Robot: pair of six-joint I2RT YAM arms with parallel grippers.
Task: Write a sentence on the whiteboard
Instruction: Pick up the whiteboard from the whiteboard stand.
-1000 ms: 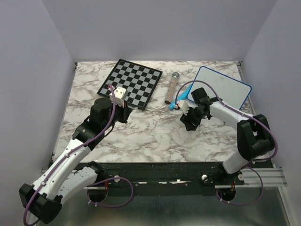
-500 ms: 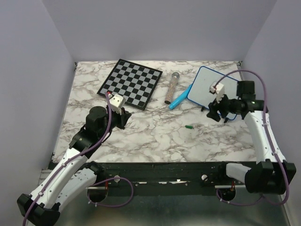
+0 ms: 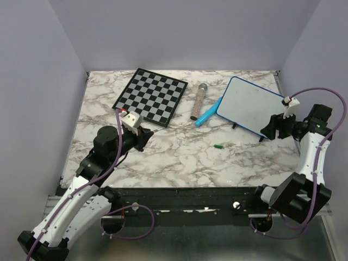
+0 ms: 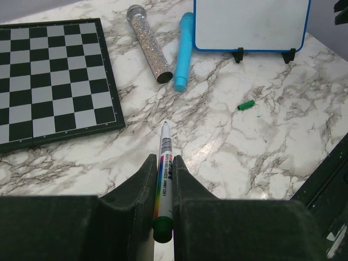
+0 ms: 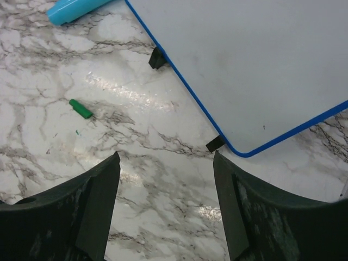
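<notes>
The whiteboard (image 3: 251,105) stands propped on two small black feet at the back right, blue-rimmed, its face blank; no sentence shows on it. It fills the top of the right wrist view (image 5: 250,65) and sits far ahead in the left wrist view (image 4: 250,24). My left gripper (image 3: 142,138) is at the left middle, shut on a white marker (image 4: 165,163) with a green end, tip pointing forward. My right gripper (image 3: 272,129) hovers open and empty just beside the board's near right corner. A small green cap (image 3: 218,146) lies on the marble.
A black-and-white chessboard (image 3: 150,96) lies at the back left. A glittery microphone (image 3: 199,101) and a light blue cylinder (image 3: 207,113) lie between it and the whiteboard. Grey walls close in the table on three sides.
My right arm swung from the table's middle out to the right of the whiteboard and its jaws opened wide. The green cap now lies on the marble. My left gripper drew back slightly.
</notes>
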